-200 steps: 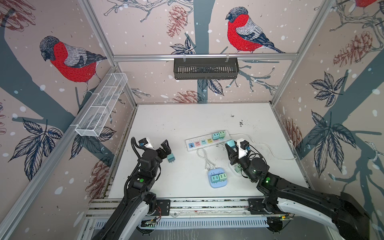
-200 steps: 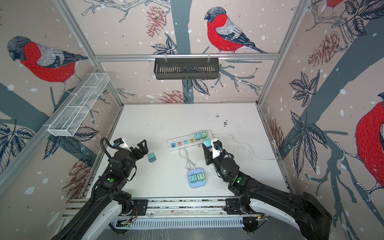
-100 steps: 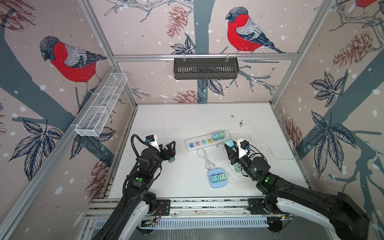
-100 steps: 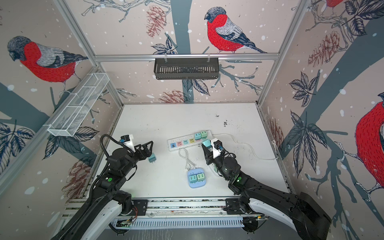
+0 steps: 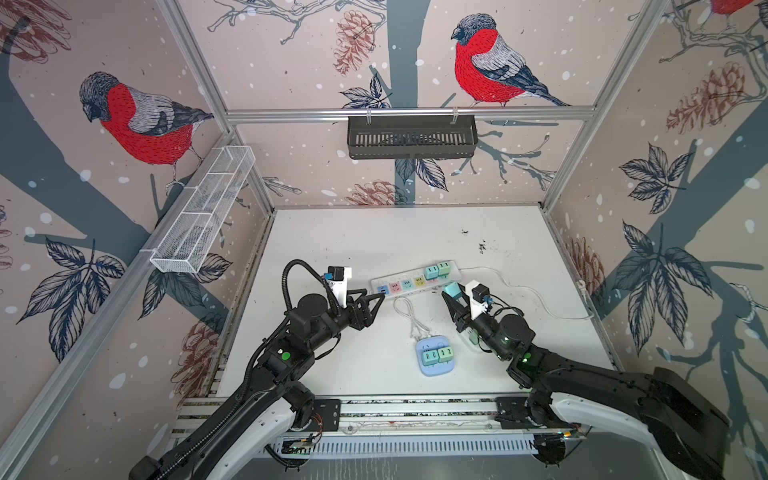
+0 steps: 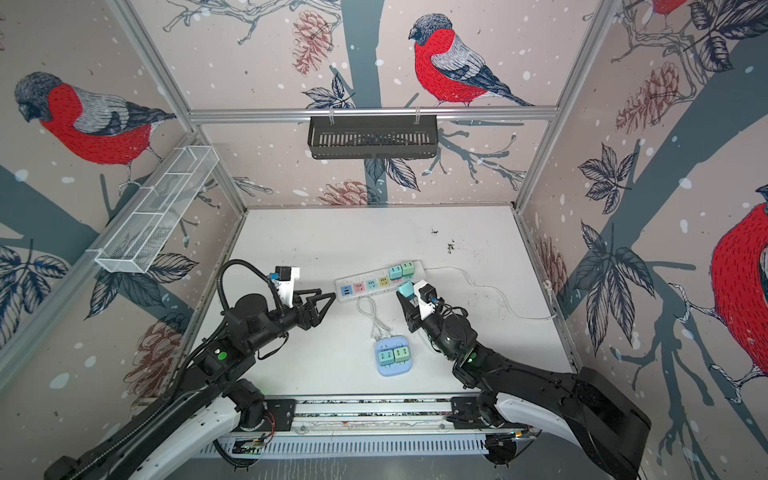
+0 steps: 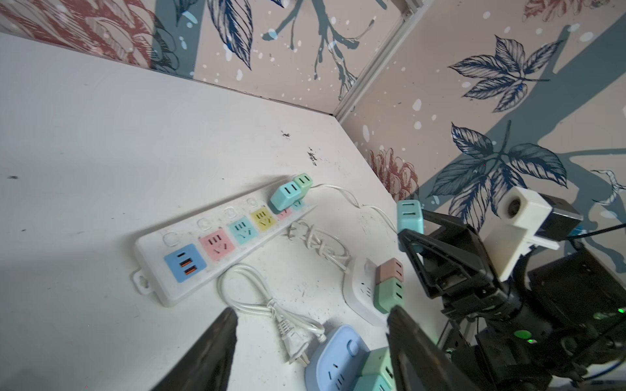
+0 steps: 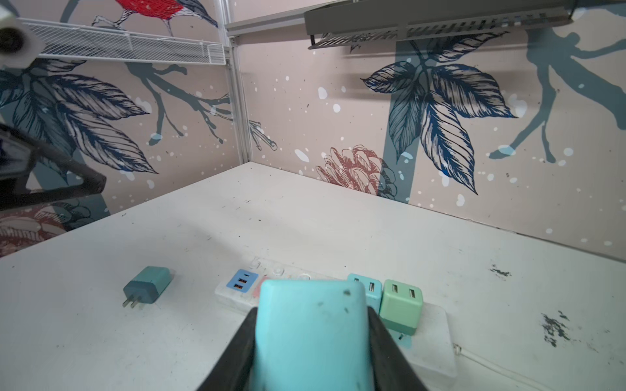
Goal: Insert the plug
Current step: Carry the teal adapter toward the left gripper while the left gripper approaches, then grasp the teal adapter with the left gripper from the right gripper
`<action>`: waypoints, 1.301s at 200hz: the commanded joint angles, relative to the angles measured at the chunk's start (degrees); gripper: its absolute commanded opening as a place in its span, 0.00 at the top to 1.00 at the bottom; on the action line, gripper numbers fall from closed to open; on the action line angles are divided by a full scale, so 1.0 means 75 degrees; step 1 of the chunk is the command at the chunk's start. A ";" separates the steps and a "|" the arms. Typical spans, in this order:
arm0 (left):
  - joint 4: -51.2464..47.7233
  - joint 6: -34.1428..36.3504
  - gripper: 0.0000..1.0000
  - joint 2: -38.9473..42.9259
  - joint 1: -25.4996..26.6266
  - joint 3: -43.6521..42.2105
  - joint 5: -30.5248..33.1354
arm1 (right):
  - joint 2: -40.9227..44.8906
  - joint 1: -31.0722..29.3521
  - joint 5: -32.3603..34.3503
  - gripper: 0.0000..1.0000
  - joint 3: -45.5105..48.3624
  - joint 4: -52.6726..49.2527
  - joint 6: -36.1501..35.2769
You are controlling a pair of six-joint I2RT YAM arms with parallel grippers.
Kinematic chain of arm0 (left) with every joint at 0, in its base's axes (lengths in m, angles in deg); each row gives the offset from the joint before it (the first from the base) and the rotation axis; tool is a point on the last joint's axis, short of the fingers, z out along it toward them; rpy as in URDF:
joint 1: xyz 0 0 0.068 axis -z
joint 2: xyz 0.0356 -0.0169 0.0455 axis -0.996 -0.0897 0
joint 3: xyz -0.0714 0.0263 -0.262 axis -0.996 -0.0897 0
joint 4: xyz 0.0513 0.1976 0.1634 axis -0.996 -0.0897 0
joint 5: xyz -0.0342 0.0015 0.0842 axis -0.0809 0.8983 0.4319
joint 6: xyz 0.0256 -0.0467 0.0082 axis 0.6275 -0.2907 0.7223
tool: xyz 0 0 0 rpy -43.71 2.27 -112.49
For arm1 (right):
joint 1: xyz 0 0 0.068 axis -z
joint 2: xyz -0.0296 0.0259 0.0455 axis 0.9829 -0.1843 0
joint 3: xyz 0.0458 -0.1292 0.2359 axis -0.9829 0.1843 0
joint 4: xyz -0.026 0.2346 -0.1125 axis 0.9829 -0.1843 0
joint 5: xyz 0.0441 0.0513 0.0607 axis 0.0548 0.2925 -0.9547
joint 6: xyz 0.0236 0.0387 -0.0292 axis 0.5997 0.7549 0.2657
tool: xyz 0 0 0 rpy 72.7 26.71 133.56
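The white table (image 5: 374, 237) fills the lower middle of both top views, with the long power strip (image 5: 409, 284) lying slantwise at its centre. Just left of the strip the left gripper (image 7: 312, 311) hovers with fingers (image 7: 210, 355) apart and nothing between them; just below the strip's right end the right gripper (image 8: 311, 316) is clamped on the light-blue plug (image 5: 451, 289), held off the table. A dark teal plug (image 8: 147, 286) lies loose on the table, prongs bare, apart from the strip.
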 commanded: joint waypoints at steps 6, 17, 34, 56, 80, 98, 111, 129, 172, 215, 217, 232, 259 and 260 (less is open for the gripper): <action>-0.0030 0.0170 0.32 -0.0269 0.0779 0.0357 0.0786 | -0.0081 -0.0060 -0.0789 1.00 0.0105 0.1147 -0.0656; -0.0006 0.0158 0.33 -0.0475 0.1109 0.0484 0.0932 | -0.0148 -0.0159 -0.0904 1.00 0.0138 0.1219 -0.1017; 0.0089 0.0157 0.35 -0.0829 0.1561 0.0653 0.1062 | -0.0340 -0.0279 -0.0934 1.00 0.0122 0.1230 -0.1391; 0.0109 0.0223 0.37 -0.1411 0.2084 0.0957 0.1185 | -0.0634 -0.0379 -0.1229 1.00 0.0150 0.1406 -0.1856; -0.0016 0.0213 0.41 -0.1991 0.2563 0.1338 0.1545 | -0.0907 -0.0560 -0.1278 1.00 0.0133 0.1543 -0.2197; 0.0084 0.0147 0.42 -0.2318 0.2740 0.1471 0.1593 | -0.1077 -0.0846 -0.1224 1.00 0.0071 0.1559 -0.2564; 0.0169 0.0068 0.44 -0.2529 0.2770 0.1537 0.1512 | -0.1196 -0.1056 -0.1158 1.00 0.0059 0.1675 -0.2743; 0.0245 0.0019 0.45 -0.2763 0.2793 0.1624 0.1395 | -0.1289 -0.1248 -0.0992 1.00 0.0013 0.1831 -0.2811; 0.0185 -0.0068 0.48 -0.2956 0.2849 0.1727 0.1158 | -0.1241 -0.1246 -0.1031 1.00 0.0073 0.1943 -0.2794; 0.0353 -0.0054 0.47 -0.3079 0.2895 0.1761 0.0893 | -0.1228 -0.1345 -0.1225 1.00 0.0036 0.1951 -0.2835; 0.0355 -0.0047 0.47 -0.3088 0.2898 0.1756 0.0897 | -0.1228 -0.1356 -0.1225 1.00 0.0036 0.1956 -0.2836; 0.0326 -0.0043 0.48 -0.3170 0.2896 0.1790 0.0901 | -0.1201 -0.1380 -0.1226 1.00 0.0024 0.1905 -0.2839; 0.0402 -0.0041 0.49 -0.3350 0.2899 0.1803 0.0900 | -0.1147 -0.1433 -0.1223 1.00 0.0036 0.1892 -0.2871; 0.0398 -0.0047 0.49 -0.3359 0.2899 0.1811 0.0893 | -0.1135 -0.1433 -0.1224 1.00 0.0036 0.1892 -0.2871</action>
